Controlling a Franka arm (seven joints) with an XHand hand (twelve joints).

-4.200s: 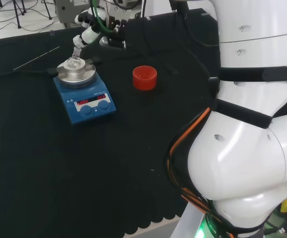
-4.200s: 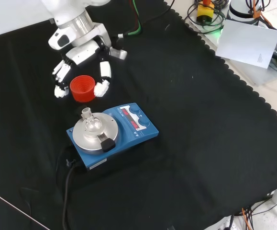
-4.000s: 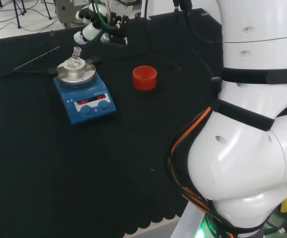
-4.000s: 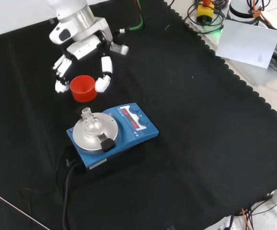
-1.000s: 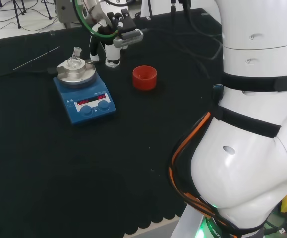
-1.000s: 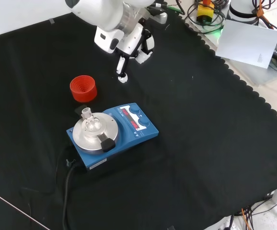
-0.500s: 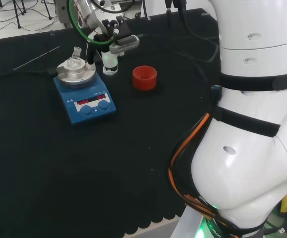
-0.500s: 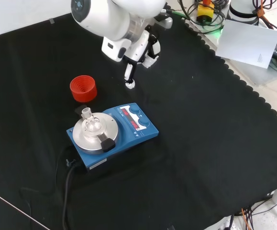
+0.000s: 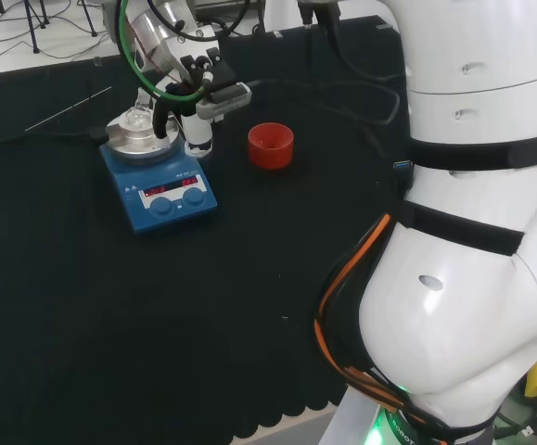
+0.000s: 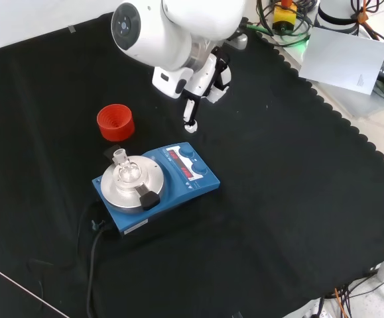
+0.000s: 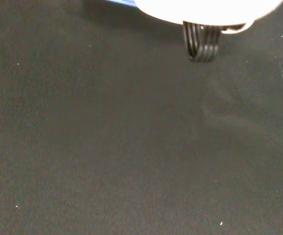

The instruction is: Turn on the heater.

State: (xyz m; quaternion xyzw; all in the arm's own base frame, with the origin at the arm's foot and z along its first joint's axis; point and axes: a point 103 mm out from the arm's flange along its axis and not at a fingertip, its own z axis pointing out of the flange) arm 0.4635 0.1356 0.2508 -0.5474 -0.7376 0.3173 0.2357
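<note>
Heater [image 10: 157, 184]: blue boxy body, flat round brushed-metal plate on top, sloped front panel with two round blue knobs [image 10: 193, 159] and red lit displays. In the front view it sits left of centre on the black cloth [image 10: 291, 199]; in the head view it is upper left [image 9: 157, 176]. A small clear round glass flask [image 10: 127, 169] with a short open neck stands on the plate. A black clip-like block [image 10: 149, 198] sits at the plate's near edge in the front view. A thick black cable [image 10: 93, 252] runs from the heater's left side down across the cloth.

Hand [image 10: 198, 89]: black and white, glossy plastic segments. In the front view one finger [image 10: 191, 112] points straight down, its white tip just above and behind the knob end of the heater, not touching it; the rest appear tucked up under the white link. In the head view the hand [image 9: 198, 125] is just right of the plate, holding nothing. A green cable loop [image 9: 147, 69] hangs in front of the wrist there, partly covering it.

Red ribbed plastic ring stand [image 10: 115, 122], cup-shaped and empty, is on the cloth just behind and left of the heater in the front view, apart from it. A thin metal rod [image 10: 29, 293] lies at lower left. The cloth is matte, with a scalloped edge.

Wrist view: dark cloth, a blurred white part of the hand [image 11: 209, 10], and a strip of black ribbed cable [image 11: 201, 44].
</note>
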